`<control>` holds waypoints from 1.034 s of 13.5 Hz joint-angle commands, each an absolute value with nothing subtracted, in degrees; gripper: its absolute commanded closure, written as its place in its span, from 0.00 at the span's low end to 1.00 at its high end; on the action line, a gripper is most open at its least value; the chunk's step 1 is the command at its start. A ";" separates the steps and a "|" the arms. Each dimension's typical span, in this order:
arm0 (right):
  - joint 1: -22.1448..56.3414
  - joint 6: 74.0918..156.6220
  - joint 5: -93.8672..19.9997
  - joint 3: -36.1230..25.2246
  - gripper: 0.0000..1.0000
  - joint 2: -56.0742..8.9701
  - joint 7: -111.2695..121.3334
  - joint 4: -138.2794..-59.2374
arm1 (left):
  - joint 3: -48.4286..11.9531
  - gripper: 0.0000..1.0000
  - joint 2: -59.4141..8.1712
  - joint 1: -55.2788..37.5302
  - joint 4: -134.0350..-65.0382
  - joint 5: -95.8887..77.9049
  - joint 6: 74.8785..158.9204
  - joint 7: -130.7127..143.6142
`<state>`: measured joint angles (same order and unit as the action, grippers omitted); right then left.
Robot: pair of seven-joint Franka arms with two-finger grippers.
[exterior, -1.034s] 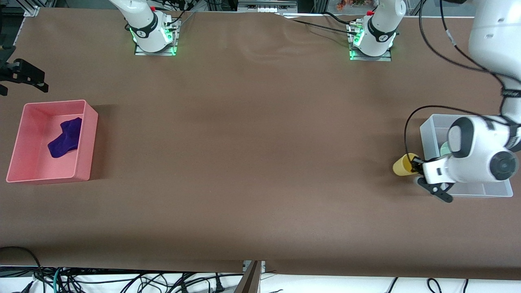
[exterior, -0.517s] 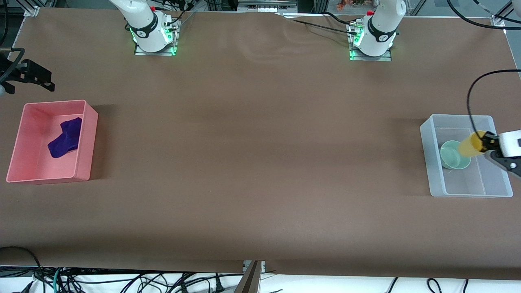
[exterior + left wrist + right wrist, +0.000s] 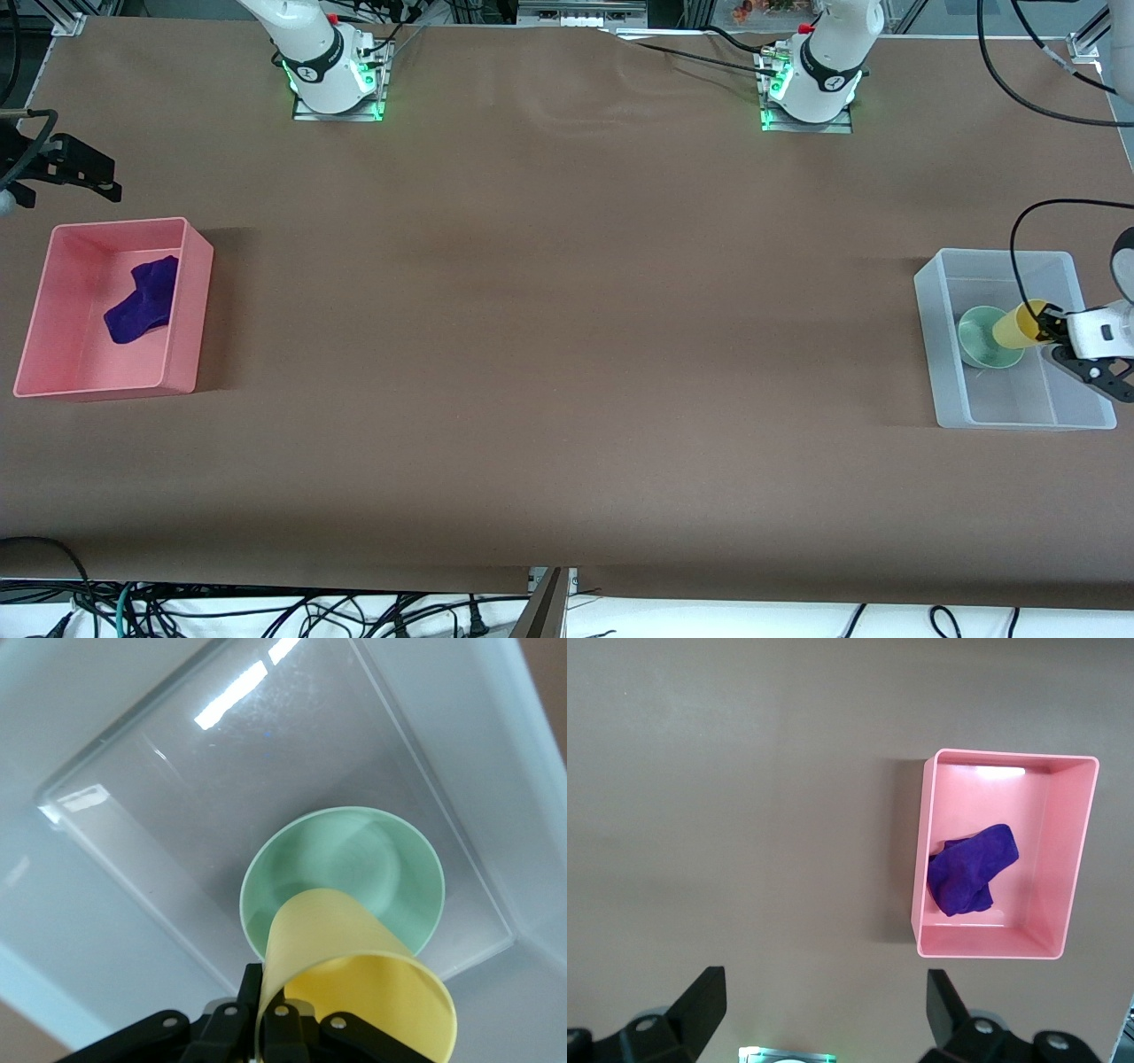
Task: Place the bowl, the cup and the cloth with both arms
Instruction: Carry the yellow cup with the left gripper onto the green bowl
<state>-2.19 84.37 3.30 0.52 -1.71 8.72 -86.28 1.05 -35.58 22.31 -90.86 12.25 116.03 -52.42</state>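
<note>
I have my left pincer [image 3: 1048, 326] clamped tight on the rim of the cup [image 3: 1015, 324], which hangs tilted on its side over the clear bin [image 3: 928, 306] at the left arm's end of the table [image 3: 567, 354]. The bowl [image 3: 982, 338] sits in that bin directly under the cup's base. My right pincer [image 3: 824, 1005] waits wide open and empty, up near the table edge at the right arm's end, beside the pink bin [image 3: 190, 301] where the cloth [image 3: 142, 299] already lies. My worry is the tilt: if I let go like this, the cup could land on the bowl's rim, roll, or tip the bowl. My hold is only on the cup's thin lip, so a jerk could slip it loose early.
</note>
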 commanded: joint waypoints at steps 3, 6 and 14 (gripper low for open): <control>-2.81 84.29 3.60 1.23 0.00 -1.49 8.53 -85.96 | 0.53 0.00 -34.46 22.94 -90.53 9.40 116.02 -55.20; -2.64 84.38 3.69 1.32 0.00 -1.49 8.53 -85.96 | -1.31 0.00 -30.34 22.68 -90.26 9.32 115.40 -54.41; -2.46 84.55 4.04 1.41 0.00 -2.46 8.70 -85.87 | -19.14 0.00 -21.89 22.59 -77.02 9.32 89.15 -27.03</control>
<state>-2.12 84.47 3.32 0.82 -2.47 8.73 -86.27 -15.63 -21.01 22.24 -82.42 10.05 95.19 -33.50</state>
